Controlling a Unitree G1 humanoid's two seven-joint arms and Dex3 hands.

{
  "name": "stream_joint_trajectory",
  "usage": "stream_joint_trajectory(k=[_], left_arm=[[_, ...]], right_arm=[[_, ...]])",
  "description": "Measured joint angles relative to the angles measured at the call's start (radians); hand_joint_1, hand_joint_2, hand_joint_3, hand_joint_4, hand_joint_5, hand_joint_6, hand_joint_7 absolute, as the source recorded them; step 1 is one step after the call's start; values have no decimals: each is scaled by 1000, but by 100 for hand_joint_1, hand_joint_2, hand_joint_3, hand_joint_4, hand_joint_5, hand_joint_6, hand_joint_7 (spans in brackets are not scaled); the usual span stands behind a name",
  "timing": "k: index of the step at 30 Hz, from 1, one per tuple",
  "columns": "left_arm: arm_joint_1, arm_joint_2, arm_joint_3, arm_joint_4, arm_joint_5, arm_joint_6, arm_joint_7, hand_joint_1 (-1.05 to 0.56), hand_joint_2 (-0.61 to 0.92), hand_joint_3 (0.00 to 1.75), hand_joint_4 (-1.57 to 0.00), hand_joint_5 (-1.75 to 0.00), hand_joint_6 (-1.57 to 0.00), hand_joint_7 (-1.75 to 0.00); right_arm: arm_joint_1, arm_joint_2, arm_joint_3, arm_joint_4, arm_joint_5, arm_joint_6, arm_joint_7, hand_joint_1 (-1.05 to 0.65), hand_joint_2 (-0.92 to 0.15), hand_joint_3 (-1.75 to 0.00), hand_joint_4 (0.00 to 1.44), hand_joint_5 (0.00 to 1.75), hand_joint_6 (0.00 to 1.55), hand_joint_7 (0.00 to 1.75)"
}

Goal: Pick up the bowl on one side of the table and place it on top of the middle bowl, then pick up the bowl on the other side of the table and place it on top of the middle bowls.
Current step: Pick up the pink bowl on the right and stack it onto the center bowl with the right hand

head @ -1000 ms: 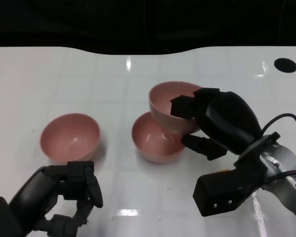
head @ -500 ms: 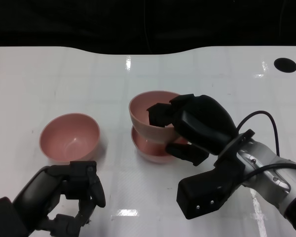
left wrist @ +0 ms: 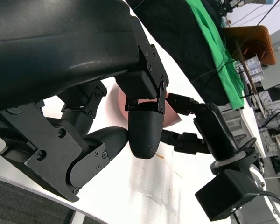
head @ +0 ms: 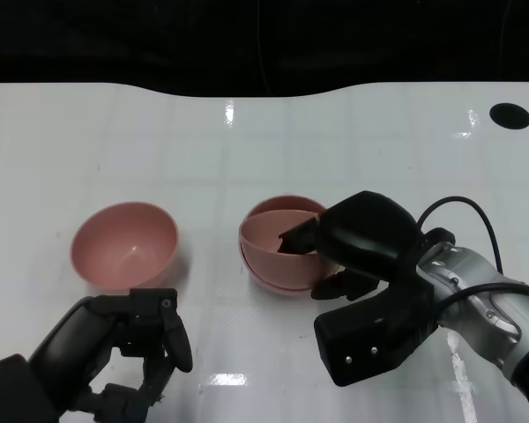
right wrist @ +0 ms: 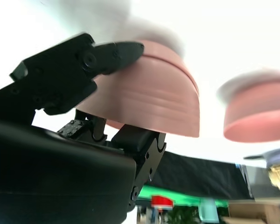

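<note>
In the head view, my right hand [head: 363,240] is opening to let go of a pink bowl [head: 278,233] at its right rim, fingers inside and thumb under. That bowl sits tilted inside the middle pink bowl [head: 278,275]. The right wrist view shows the tilted bowl [right wrist: 144,98] between my fingers [right wrist: 116,51]. A third pink bowl [head: 123,242] stands alone on the left, and shows in the right wrist view as the far bowl [right wrist: 259,112]. My left hand [head: 128,348] hovers near the table's front edge below that bowl, fingers curled in and holding nothing. In the left wrist view the fingers [left wrist: 144,130] fold inward.
The white table [head: 159,141] ends at a curved far edge with darkness behind. Two black round holes [head: 510,115] sit near the far corners. A black cable [head: 458,207] loops off my right wrist. A green cloth [left wrist: 210,28] lies beyond the table.
My right hand has carried the bowl left and down, from above and right of the middle bowl to resting inside it. The left hand has barely moved.
</note>
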Motion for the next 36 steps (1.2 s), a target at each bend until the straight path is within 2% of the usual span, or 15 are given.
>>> stream_joint_trajectory(k=[4, 10, 15, 21, 25, 30, 31, 33, 36], left_arm=[[0, 0, 0, -1, 0, -2, 0, -18, 34, 141, -90, -169, -86, -146], [0, 0, -1, -9, 0, 13, 0, -18, 35, 140, -89, -169, -85, -145], [-1, -1, -4, -9, 0, 13, 0, -18, 34, 141, -89, -168, -85, -144], [-4, -4, -8, -9, 4, 12, 4, -19, 33, 143, -90, -168, -85, -145], [-4, -5, -10, -9, 7, 16, 11, -19, 33, 142, -90, -168, -85, -145], [-4, -5, -10, -9, 7, 18, 15, -20, 34, 142, -90, -168, -85, -144], [-7, -6, -11, -9, 7, 18, 15, -20, 34, 141, -90, -168, -85, -145], [-6, -5, -8, -8, 6, 16, 16, -21, 34, 141, -89, -168, -84, -144], [-6, -6, -6, -3, -1, 17, 16, -20, 36, 139, -88, -168, -84, -142]], right_arm=[[1, -16, 3, -52, 0, 28, 87, -80, -92, -25, 30, 25, 33, 0], [33, -21, 1, -112, 4, 42, 118, -86, -92, -23, 22, 21, 20, 0], [79, -31, -29, -188, 21, 47, 87, -91, -92, -27, 19, 21, 19, 0], [153, -59, -88, -294, 57, 50, 66, -85, -92, -26, 16, 24, 17, 0], [213, -68, -123, -351, 79, 40, 36, -80, -92, -22, 12, 40, 18, 1], [241, -75, -133, -371, 80, 34, 18, -79, -92, -21, 10, 44, 19, 1], [256, -79, -143, -385, 83, 31, 13, -75, -92, -20, 5, 56, 20, 2], [317, -97, -177, -446, 103, 6, -14, -71, -92, -18, 1, 67, 21, 3], [414, -122, -228, -507, 138, -52, -60, -61, -92, -14, 8, 78, 28, 6]])
